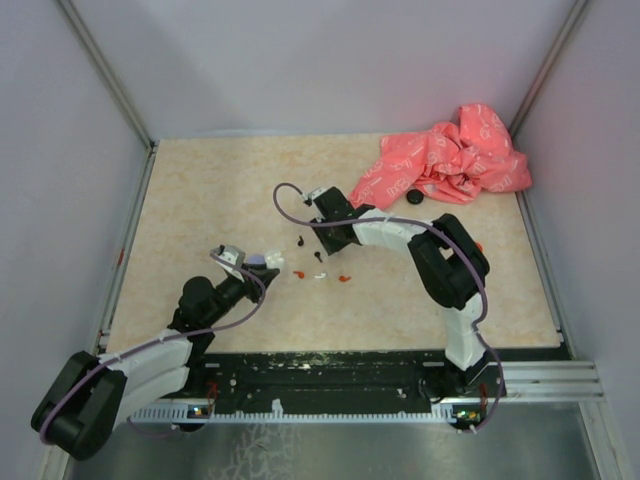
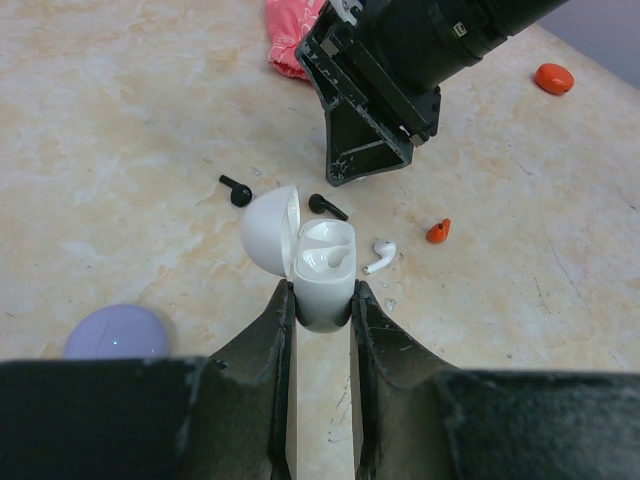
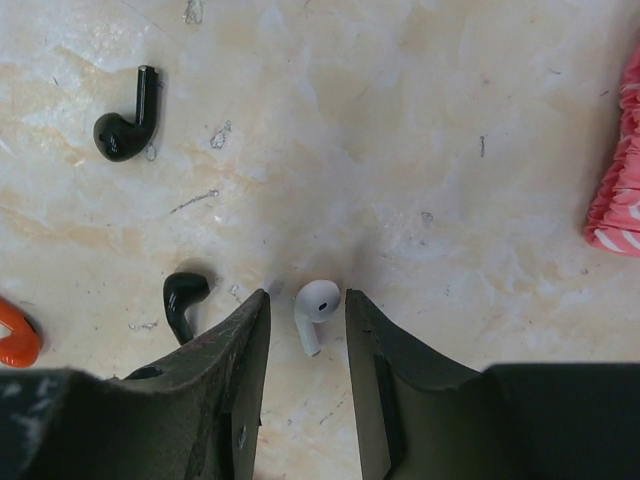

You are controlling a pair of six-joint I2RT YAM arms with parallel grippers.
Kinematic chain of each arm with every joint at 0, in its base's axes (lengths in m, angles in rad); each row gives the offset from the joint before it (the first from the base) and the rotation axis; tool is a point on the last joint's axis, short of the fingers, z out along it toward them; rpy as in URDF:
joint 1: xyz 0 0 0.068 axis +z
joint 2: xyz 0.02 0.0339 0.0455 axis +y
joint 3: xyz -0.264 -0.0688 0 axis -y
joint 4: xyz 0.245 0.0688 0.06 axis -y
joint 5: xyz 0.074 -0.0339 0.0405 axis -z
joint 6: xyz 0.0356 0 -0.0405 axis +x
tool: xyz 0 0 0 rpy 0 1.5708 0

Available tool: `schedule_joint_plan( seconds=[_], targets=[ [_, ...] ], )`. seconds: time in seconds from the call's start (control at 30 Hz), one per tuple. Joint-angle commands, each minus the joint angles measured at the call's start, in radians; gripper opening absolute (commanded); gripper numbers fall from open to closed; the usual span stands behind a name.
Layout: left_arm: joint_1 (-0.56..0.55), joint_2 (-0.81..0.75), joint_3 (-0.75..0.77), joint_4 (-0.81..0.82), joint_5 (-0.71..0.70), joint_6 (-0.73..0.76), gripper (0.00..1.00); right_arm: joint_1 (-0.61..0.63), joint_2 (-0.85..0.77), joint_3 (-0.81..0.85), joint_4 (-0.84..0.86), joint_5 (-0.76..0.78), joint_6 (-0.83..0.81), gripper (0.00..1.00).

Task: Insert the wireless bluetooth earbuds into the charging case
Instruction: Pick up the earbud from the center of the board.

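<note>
My left gripper is shut on the base of a white charging case, which stands with its lid open. The case is empty. A loose white earbud lies on the table just right of the case. In the right wrist view another white earbud shows between the open fingers of my right gripper, which hovers above it. Two black earbuds and a red one lie nearby. From above, my right gripper is over the earbud cluster.
A crumpled pink cloth lies at the back right with a black disc at its edge. A round purple case sits left of my left gripper. Another red piece lies far right. Grey walls enclose the table.
</note>
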Motion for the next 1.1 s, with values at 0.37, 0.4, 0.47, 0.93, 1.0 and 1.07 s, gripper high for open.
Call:
schedule_joint_plan(
  seconds=[0.37, 0.4, 0.47, 0.93, 1.0, 1.07],
  targets=[
    [0.004, 0.001, 0.002, 0.034, 0.037, -0.016, 0.01, -0.005, 0.046, 0.073, -0.070, 0.013, 0.078, 0.29],
    [0.005, 0.001, 0.003, 0.034, 0.037, -0.016, 0.01, -0.005, 0.046, 0.073, -0.073, 0.020, 0.080, 0.29],
    [0.005, 0.001, 0.003, 0.034, 0.039, -0.019, 0.01, -0.004, 0.049, 0.073, -0.076, 0.025, 0.083, 0.29],
    [0.004, 0.008, 0.004, 0.059, 0.073, -0.028, 0.01, -0.005, 0.078, 0.089, -0.102, -0.003, 0.087, 0.18],
    [0.004, 0.011, 0.004, 0.069, 0.082, -0.028, 0.01, -0.005, 0.057, 0.078, -0.096, -0.003, 0.089, 0.17],
    [0.004, 0.016, 0.004, 0.083, 0.093, -0.029, 0.01, -0.005, 0.032, 0.067, -0.091, -0.005, 0.087, 0.16]
  ],
)
